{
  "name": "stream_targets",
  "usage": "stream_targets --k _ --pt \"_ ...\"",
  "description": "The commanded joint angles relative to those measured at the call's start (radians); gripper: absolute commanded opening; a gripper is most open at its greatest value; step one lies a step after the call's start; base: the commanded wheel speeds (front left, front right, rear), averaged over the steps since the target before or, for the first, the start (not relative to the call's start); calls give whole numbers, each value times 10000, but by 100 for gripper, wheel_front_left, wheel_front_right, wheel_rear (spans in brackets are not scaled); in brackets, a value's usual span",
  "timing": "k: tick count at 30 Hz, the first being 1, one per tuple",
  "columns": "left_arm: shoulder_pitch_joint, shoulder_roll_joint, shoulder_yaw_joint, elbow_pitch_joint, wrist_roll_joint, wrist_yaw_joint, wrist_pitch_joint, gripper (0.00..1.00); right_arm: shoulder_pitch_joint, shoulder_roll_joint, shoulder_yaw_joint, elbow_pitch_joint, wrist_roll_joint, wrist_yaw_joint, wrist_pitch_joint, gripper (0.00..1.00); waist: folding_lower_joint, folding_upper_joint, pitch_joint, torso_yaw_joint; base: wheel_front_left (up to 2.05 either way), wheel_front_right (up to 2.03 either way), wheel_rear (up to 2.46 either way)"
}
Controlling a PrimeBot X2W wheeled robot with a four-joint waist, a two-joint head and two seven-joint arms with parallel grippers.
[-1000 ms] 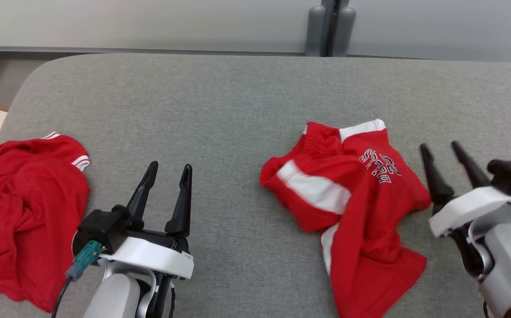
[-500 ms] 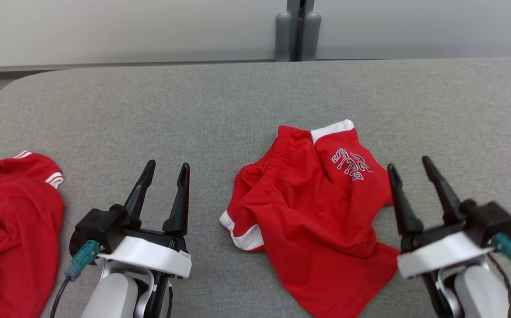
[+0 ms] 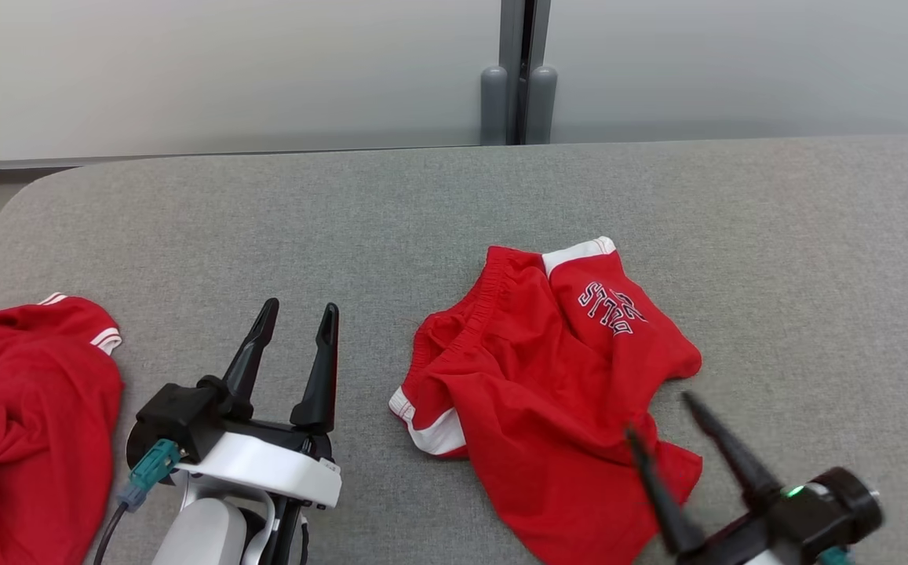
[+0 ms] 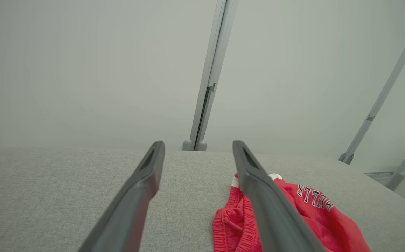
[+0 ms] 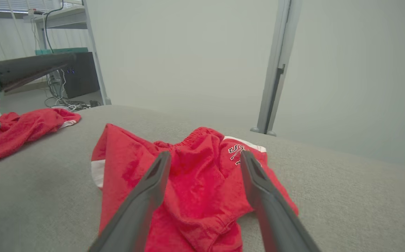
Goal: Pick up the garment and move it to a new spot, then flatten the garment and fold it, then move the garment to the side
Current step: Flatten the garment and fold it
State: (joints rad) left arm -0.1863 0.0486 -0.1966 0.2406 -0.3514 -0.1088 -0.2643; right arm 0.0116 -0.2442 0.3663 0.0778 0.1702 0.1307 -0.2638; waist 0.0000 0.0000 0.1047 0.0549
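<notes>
Head view: red shorts [image 3: 548,377] crumpled; left gripper [image 3: 300,306] and right gripper [image 3: 658,414] gape empty.
A pinch at the bunched hem may catch several layers, trapping folds.

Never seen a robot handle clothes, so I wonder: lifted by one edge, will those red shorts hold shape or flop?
Probably flop: the red shorts lie crumpled in soft folds, so a pinched edge would likely leave the rest dangling. They look thin, so probably light. Pushed across the grey fabric surface, they might bunch rather than slide.
</notes>
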Motion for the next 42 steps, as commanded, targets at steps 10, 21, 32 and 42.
stream_targets --k 10,21,32,42 --pt "-43 31 -16 -15 -16 10 -2 100 -742 -2595 4128 996 320 -3 37 100 0 0 209 346 0 0 0" --pt "-196 36 -70 55 -80 25 -2 100 -2516 -3212 6558 2425 779 -3 285 100 0 0 516 832 0 0 0" --pt "-221 37 -72 41 -142 76 -2 100 -3222 -3075 6705 2955 1286 -5 115 0 0 0 576 952 0 0 0" --pt "-127 37 -78 92 -80 95 -2 100 -3192 -3248 4711 1246 4822 -3 -24 0 0 0 400 784 0 0 0"
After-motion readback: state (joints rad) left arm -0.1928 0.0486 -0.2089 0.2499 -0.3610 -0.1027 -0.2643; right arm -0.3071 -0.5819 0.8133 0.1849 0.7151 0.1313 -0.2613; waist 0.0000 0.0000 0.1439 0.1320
